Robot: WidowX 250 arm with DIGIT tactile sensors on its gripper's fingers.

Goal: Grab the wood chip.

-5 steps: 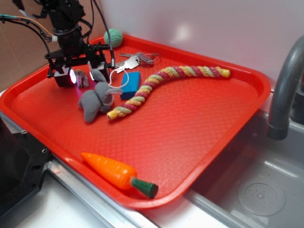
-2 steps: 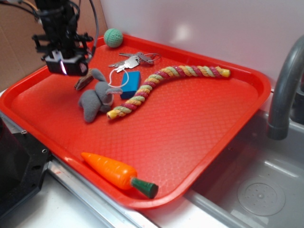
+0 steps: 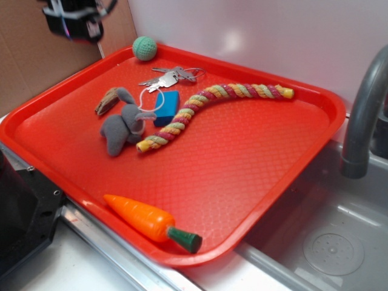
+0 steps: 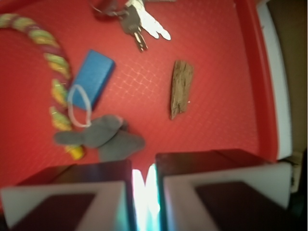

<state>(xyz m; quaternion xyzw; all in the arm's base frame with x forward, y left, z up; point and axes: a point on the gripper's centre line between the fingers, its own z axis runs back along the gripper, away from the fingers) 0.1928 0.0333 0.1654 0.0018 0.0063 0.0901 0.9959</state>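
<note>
The wood chip, a small rough brown sliver, lies flat on the red tray at its far left, just left of the grey plush bunny. My gripper hangs well above the tray's back left corner, apart from the chip. In the wrist view the wood chip lies on bare tray ahead of and slightly right of the gripper. The two pads stand almost together with only a bright slit between them, and nothing is held there.
Beside the bunny lie a blue block, keys and a braided rope. A green ball sits at the tray's back rim, a toy carrot near the front. A grey faucet and sink stand to the right.
The gripper, open around the chip a second ago, has shut and risen up and to the left. The chip stayed on the tray, shifted slightly.
</note>
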